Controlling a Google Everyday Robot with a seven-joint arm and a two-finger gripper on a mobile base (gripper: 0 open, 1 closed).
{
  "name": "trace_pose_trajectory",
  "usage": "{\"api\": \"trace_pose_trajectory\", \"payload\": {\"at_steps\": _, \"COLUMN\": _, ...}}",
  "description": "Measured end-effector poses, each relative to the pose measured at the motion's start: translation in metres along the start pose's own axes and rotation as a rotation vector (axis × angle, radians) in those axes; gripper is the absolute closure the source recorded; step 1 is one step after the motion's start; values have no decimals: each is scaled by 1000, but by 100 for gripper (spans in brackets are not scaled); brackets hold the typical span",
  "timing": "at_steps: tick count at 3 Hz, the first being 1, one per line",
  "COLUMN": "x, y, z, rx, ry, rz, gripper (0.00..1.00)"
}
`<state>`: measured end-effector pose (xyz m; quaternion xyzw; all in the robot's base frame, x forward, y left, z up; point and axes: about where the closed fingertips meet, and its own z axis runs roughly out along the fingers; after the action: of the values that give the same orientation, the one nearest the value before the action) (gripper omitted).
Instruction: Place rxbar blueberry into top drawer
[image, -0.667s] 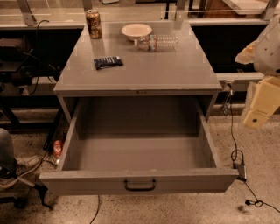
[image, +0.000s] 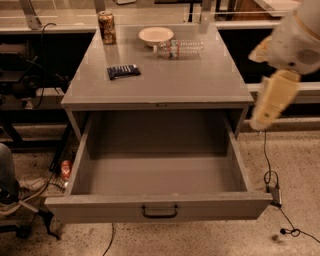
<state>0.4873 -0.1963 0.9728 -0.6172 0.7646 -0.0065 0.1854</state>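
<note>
Careful: your gripper (image: 270, 102) hangs far right of the rxbar blueberry (image: 123, 71) (jaws: open), and reaching across could knock the plastic bottle (image: 181, 48).

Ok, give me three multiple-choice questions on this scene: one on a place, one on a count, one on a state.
1. The top drawer is: A shut; B open, empty; C open, full.
2. The rxbar blueberry lies: A in the drawer; B on the cabinet top; C on the floor.
3. Things on the cabinet top: A two; B four; C six.
B, its bare floor shows; B, the bar lies near the top's left edge; B, can, bowl, bottle, bar. The claw hangs right of the cabinet.
</note>
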Motion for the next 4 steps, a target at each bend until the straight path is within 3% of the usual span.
{"api": "trace_pose_trajectory", "payload": {"at_steps": 1, "x": -39, "y": -52, "z": 36, "rx": -37, "ry": -95, "rz": -46, "gripper": 0}}
{"api": "trace_pose_trajectory", "payload": {"at_steps": 2, "x": -79, "y": -105, "z": 76, "rx": -34, "ry": -190, "rz": -34, "gripper": 0}}
{"api": "trace_pose_trajectory", "payload": {"at_steps": 3, "x": -79, "y": -105, "z": 76, "rx": -34, "ry": -190, "rz": -34, "gripper": 0}}
{"api": "trace_pose_trajectory", "payload": {"at_steps": 4, "x": -94, "y": -113, "z": 85, "rx": -1, "ry": -230, "rz": -16, "gripper": 0}}
